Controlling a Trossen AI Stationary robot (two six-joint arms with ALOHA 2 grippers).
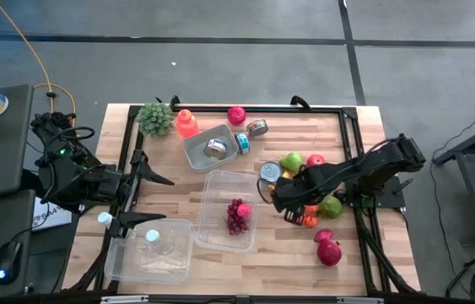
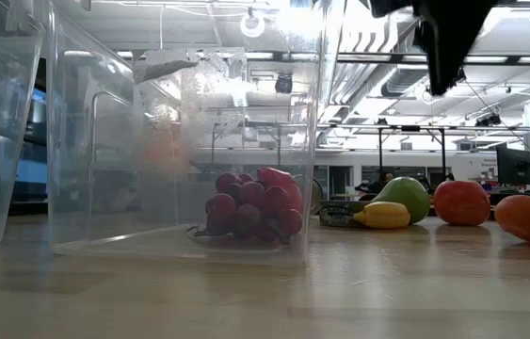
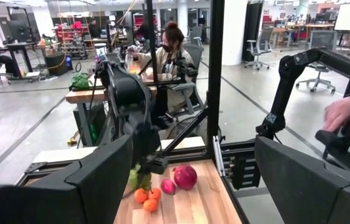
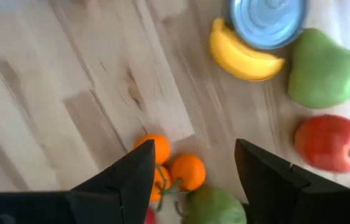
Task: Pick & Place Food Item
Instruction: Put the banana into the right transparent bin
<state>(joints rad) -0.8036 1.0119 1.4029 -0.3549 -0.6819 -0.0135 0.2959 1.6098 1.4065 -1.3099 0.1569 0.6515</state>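
Nearest the low camera stands the clear container point(image 2: 180, 141), its walls filling the foreground, with a bunch of dark red grapes point(image 2: 250, 209) lying inside on its floor. From above, the same clear container point(image 1: 229, 209) sits near the middle of the tabletop point(image 1: 347, 262), and every other place here is given from it.

The right pincer point(image 4: 193, 163) hangs just off the container's right side, above the tabletop. Its 2 fingers stand apart and hold nothing. Straight below them lie the small oranges point(image 4: 173, 163) on a stem; from above they show as an orange patch point(image 1: 310, 217) right of the container. A green fruit point(image 4: 215, 208) touches the oranges, and a banana point(image 4: 243, 57), a blue-lidded tin point(image 4: 267, 18), a green pear point(image 4: 324, 70) and a red apple point(image 4: 333, 142) lie a little farther off.

The left pincer point(image 1: 140, 198) waits on the container's left side, fingers spread wide and empty.

The risks, as I judge them: the oranges are joined by a stem, so a bite on 1 could drag or drop the others. The green fruit is close enough that a descending finger may land on it and roll it. Round skins can also squirt out of a grip that is off-centre.
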